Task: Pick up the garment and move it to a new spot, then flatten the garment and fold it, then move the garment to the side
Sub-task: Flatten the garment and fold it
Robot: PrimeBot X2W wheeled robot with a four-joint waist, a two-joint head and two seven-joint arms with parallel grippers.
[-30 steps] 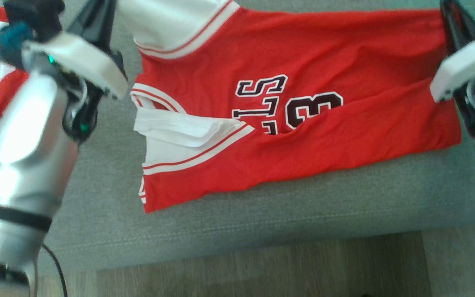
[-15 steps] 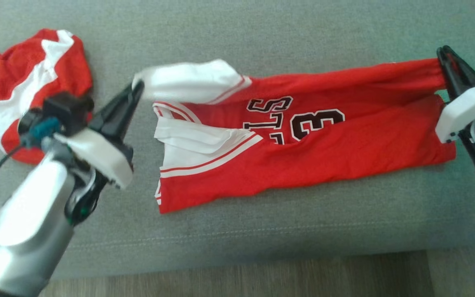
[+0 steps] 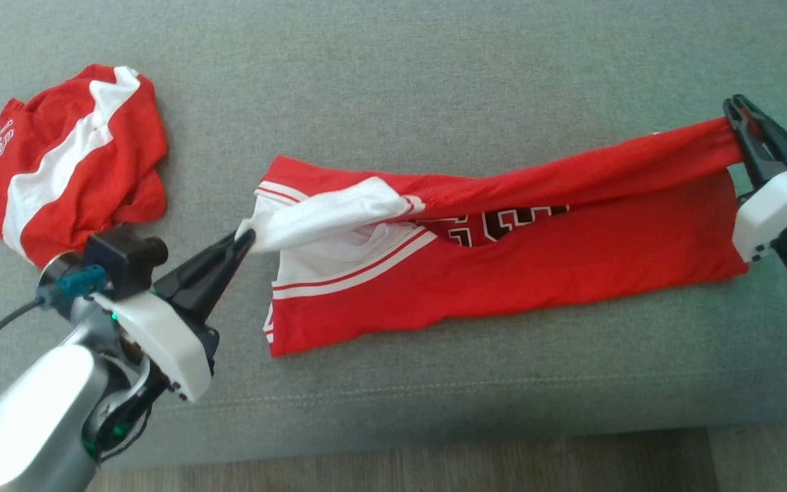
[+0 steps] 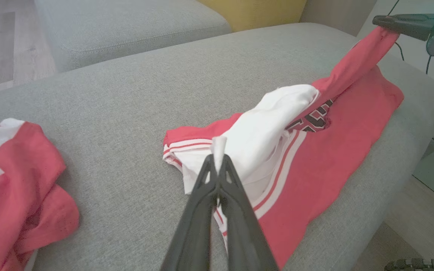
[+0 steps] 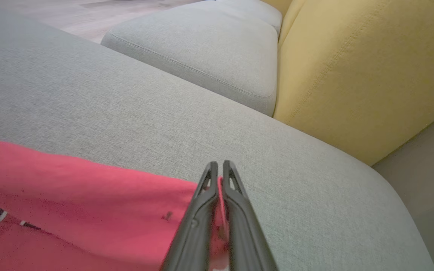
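- Red-and-white garment (image 3: 503, 287), spread lengthwise over the middle and right of the grey cushion (image 3: 434, 102), lower half flat near the cushion's front edge, upper edge lifted and drawn toward that edge, half covering the black lettering (image 3: 496, 229).
- Clamped shut on the white sleeve (image 3: 325, 217): left gripper (image 3: 247, 238), low over the cushion left of centre.
- Clamped shut on the red hem corner (image 3: 704, 137): right gripper (image 3: 732, 113), raised at the cushion's right end.
- Probably mid-fold: 1 lengthwise fold, far edge meant for near edge.
- Next, likely: lower both pinched corners evenly onto the edge nearest the cushion's front, cloth taut, then release; risk if uneven: a bunched sleeve.
- Crumpled at the cushion's left end, well apart: a 2nd red-and-white garment (image 3: 72, 157).
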